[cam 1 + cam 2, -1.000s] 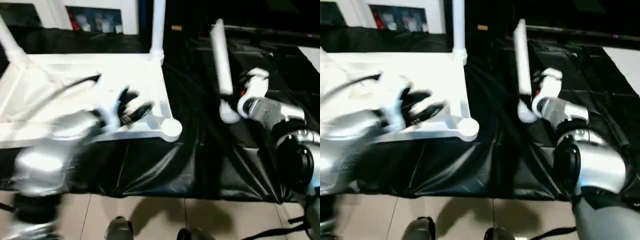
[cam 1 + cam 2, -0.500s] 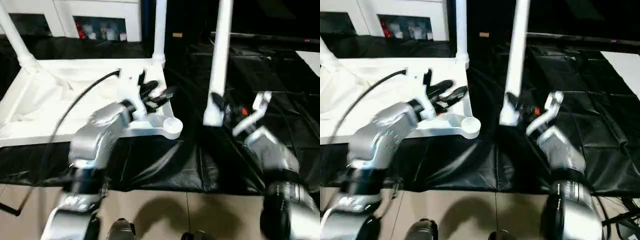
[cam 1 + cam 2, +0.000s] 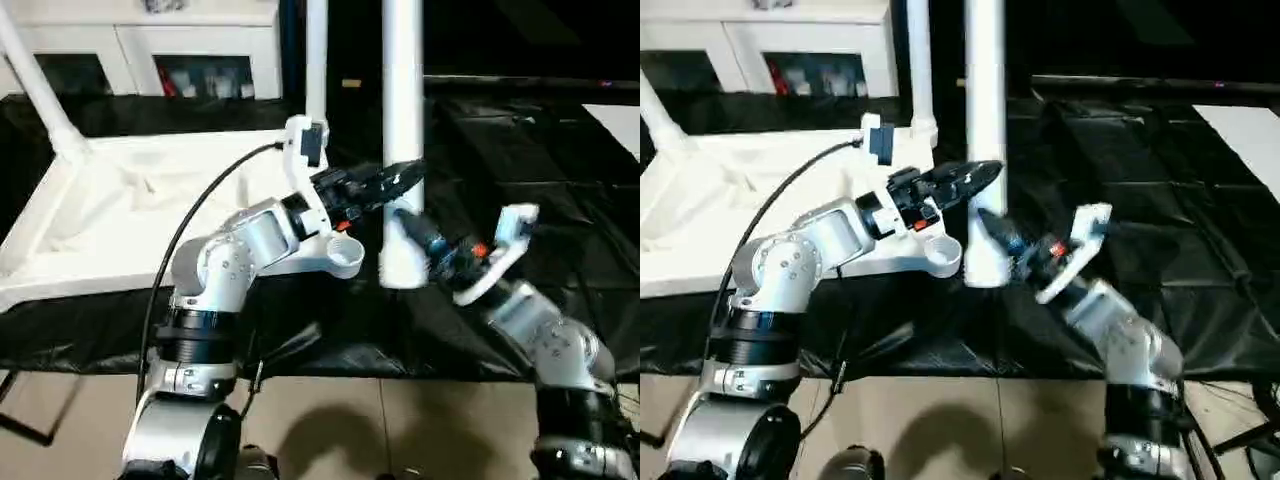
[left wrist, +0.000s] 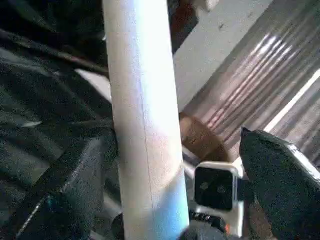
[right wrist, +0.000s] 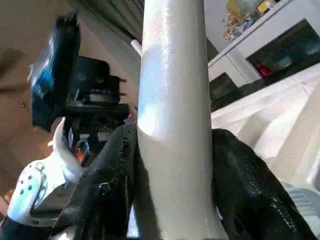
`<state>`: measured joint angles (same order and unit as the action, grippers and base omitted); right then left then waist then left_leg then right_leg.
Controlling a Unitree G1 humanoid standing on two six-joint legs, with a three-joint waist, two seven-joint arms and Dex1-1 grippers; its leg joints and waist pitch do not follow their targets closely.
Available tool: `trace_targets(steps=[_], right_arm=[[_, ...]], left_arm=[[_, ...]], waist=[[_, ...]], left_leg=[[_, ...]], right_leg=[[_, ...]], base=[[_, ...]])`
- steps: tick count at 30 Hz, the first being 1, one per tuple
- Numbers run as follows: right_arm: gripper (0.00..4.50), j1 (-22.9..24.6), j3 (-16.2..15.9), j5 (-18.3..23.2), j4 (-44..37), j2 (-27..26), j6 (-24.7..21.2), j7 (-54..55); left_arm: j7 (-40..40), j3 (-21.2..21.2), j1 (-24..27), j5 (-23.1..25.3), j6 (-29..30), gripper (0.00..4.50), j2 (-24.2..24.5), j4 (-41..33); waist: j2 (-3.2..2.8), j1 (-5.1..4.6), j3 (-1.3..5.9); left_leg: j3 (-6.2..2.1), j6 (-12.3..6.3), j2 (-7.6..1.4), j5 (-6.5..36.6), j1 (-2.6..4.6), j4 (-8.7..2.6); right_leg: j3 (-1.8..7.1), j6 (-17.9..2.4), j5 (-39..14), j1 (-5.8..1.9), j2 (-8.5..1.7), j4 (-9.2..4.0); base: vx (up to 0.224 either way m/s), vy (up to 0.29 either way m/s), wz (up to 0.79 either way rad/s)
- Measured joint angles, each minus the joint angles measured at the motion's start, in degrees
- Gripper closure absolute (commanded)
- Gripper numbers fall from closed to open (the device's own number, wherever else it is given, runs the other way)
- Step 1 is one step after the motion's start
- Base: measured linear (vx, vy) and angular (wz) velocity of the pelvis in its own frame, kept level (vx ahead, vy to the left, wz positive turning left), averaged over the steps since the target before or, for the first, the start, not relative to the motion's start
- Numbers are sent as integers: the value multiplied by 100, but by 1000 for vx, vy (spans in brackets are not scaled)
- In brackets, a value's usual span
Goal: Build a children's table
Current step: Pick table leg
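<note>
Since a second ago the right gripper (image 3: 415, 228) has swung its leg (image 3: 402, 140) from a slant over the black cloth (image 3: 560, 170) to upright, just beside the top's (image 3: 120, 200) near right corner socket (image 3: 345, 256), and the left gripper (image 3: 385, 183) has come off the top and reached across to that leg. Right jaws are clamped on the leg near its lower end, a black finger (image 5: 107, 185) pressed on each side. Left jaws stand wide apart around the leg higher up; one finger (image 4: 75, 175) is touching it, the other (image 4: 280, 170) is well clear. Upside down on the cloth lies the top, with two more legs (image 3: 316, 60) standing in its far corner sockets, before a white cabinet (image 3: 140, 50).
</note>
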<state>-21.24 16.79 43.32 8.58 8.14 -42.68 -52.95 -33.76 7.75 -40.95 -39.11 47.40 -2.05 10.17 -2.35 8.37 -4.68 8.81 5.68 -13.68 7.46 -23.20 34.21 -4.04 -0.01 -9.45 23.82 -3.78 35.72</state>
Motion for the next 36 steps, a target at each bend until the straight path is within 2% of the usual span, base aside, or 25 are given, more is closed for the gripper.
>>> trace_targets(steps=[3, 5, 8, 12, 20, 26, 27, 31, 33, 36], right_arm=[[262, 46, -215, -25, -223, 7, -45, 11], [262, 99, -330, -59, -314, 3, -46, 50], [262, 108, -399, -83, -389, 6, -71, 180], [262, 120, -489, -84, -576, 29, -83, 258], [262, 119, -553, -120, -577, 55, -72, 425], [262, 119, -603, -124, -577, 85, -65, 437], [262, 119, -609, -124, -577, 101, -64, 436], [262, 110, -697, -222, -575, 168, 59, 432], [192, 81, -722, -254, -573, 201, 78, 433], [185, -105, -821, -304, -506, 346, -66, 513]], left_arm=[[96, 16, -28, -80, 121, 37, -31, -57], [252, 18, -28, -68, 185, 39, -39, -56], [545, 42, -63, -34, 219, 76, -92, -39], [872, 164, -200, 53, 147, 109, -115, 39], [1343, 592, -309, 10, -75, 170, -166, 98], [1429, 651, -414, -58, -114, 219, -164, 96], [1426, 646, -414, -60, -115, 244, -167, 96], [1420, 628, -414, -59, -143, 256, -187, 96], [1400, 610, -414, -54, -170, 267, -171, 96], [1283, 462, -415, 45, -255, 267, -32, 97]], waist=[[-6, -20, 6], [-7, -27, 7], [-3, -25, 8], [2, -26, 10], [84, -7, 59], [117, -8, 78], [120, -5, 80], [120, -9, 80], [122, -12, 80], [121, -16, 79]], left_leg=[[-7, -2, 6, 1, 21, -15], [-7, -2, 23, 1, 22, -19], [-9, -6, 22, 3, 22, -32], [0, -12, 81, 6, 25, -34], [0, -39, 83, 2, 20, -40], [1, -39, 81, 2, 19, -62], [1, -39, 80, 2, 19, -67], [6, -41, 81, 3, 14, -67], [9, -42, 81, 4, 15, -67], [10, -42, 81, 4, 18, -66]], right_leg=[[-35, 0, 0, -30, -22, -74], [-91, 1, 0, -39, -75, -107], [-143, 2, 1, -66, -101, -179], [-136, 28, 18, -70, -161, -181], [-132, 52, 48, -72, -164, -165], [-133, 78, 89, -67, -162, -156], [-134, 79, 88, -67, -162, -157], [-129, 84, 85, -64, -162, -164], [-126, 84, 84, -64, -163, -165], [-126, 83, 86, -64, -163, -162]], base=[[0, 0, 0], [0, 0, 0], [0, 0, 0], [0, 0, 0], [0, 0, 0], [0, 0, 0], [0, 0, 0], [0, 0, 0], [0, 0, 0], [0, 0, 0]])
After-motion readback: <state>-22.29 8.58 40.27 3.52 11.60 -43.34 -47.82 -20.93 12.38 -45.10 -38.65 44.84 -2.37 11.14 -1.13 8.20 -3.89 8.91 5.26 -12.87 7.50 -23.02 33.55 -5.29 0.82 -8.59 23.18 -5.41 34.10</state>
